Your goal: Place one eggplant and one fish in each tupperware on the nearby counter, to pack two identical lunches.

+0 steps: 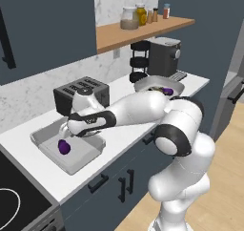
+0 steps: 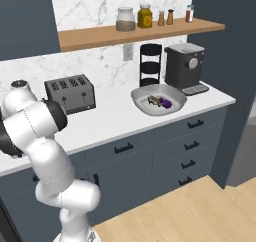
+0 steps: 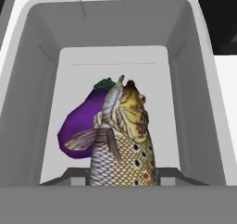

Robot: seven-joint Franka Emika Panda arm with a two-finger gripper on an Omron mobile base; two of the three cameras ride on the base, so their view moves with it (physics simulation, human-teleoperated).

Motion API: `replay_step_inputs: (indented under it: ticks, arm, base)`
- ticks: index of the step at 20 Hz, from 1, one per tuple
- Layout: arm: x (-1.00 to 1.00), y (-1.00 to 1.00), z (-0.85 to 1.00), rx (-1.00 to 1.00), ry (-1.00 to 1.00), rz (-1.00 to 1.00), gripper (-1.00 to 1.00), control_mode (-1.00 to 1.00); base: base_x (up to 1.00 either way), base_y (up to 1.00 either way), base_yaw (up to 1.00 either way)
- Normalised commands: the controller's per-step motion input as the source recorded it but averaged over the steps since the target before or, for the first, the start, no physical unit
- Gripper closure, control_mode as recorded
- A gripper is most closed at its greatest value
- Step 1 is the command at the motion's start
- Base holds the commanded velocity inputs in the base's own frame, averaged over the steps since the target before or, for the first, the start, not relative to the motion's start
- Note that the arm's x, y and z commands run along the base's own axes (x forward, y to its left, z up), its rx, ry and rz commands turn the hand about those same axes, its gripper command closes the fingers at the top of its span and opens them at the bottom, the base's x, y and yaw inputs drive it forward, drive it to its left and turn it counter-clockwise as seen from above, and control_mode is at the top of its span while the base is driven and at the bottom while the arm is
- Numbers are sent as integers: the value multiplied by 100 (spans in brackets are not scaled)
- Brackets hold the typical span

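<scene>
Gripping the fish [image 3: 121,144] between its closed fingers, the pincer [image 1: 71,130] hangs over the container [image 1: 45,146], w/ the fish pointing head-down into it. Finger tips barely show either side of the fish body at the bottom of the hand view; the pinch sits on the scaly rear half.

Directly beneath the pincer: pale grey container floor [image 3: 152,102], w/ one eggplant [image 3: 81,123] already lying in it, just behind and to one side of the fish head. Whether fish and eggplant touch cannot be told; they overlap in the hand view. In the left base view the same eggplant [image 1: 64,147] lies near the middle of the container.

Beyond the pincer, towards the wall: black toaster [image 1: 81,94]. Well away along the counter [image 2: 115,118], by the coffee machine [image 2: 184,64]: a grey bowl [image 2: 142,97] w/ a second eggplant [image 2: 166,103] and something darker beside it, probably the second fish, too small to tell.

Step in hand (judged): dropping fish no. 1 into lunch no. 1. Next move calls for lowering a little, spreading the fingers so the fish lands beside the eggplant, then lifting clear and heading for the bowl. A second container is still to be found.
</scene>
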Motion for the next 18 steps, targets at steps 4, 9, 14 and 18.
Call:
replay_step_inputs:
  ticks: [4,9,14,18]
  arm:
    - [21,7,-21,0,0,-1,100,-100]
    - [25,17,-32,-3,0,-2,100,-100]
    - [20,25,-33,-5,0,-2,100,-100]
    - [26,20,0,-1,0,-5,100,-100]
  base:
    - [0,0,0]
    - [0,0,0]
    - [0,0,0]
    - [0,0,0]
